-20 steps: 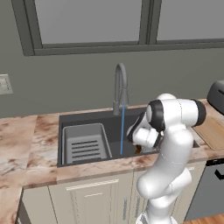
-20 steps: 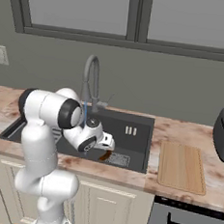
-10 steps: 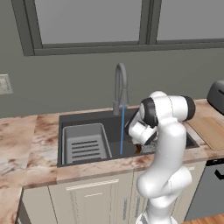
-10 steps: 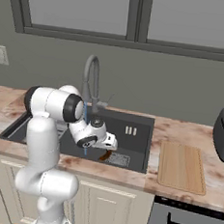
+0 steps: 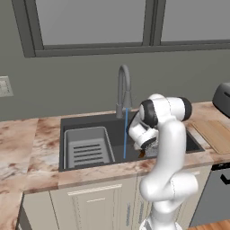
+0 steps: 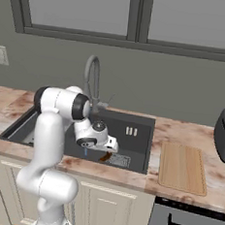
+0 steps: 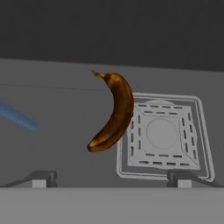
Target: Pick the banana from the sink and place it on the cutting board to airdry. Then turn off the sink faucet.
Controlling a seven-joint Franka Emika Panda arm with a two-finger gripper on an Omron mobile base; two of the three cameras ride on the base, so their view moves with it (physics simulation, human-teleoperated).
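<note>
banana (image 7: 114, 113) lies on sink (image 7: 65, 109) floor, touching drain grate (image 7: 162, 135) edge. gripper (image 7: 111, 177) spread wide above it, empty. drop straight, centre fingers across mid-curve, avoid grate rim, then close.

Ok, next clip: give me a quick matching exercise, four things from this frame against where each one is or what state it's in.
Things:
1. banana
2. cutting board
3. faucet
4. end effector

Place or state:
A. running a stream of water
B. bare, on the counter beside the sink
C. open, hovering above the sink floor
D. lying beside the drain grate

Pairs: 1-D, 2-B, 3-A, 4-C
</note>
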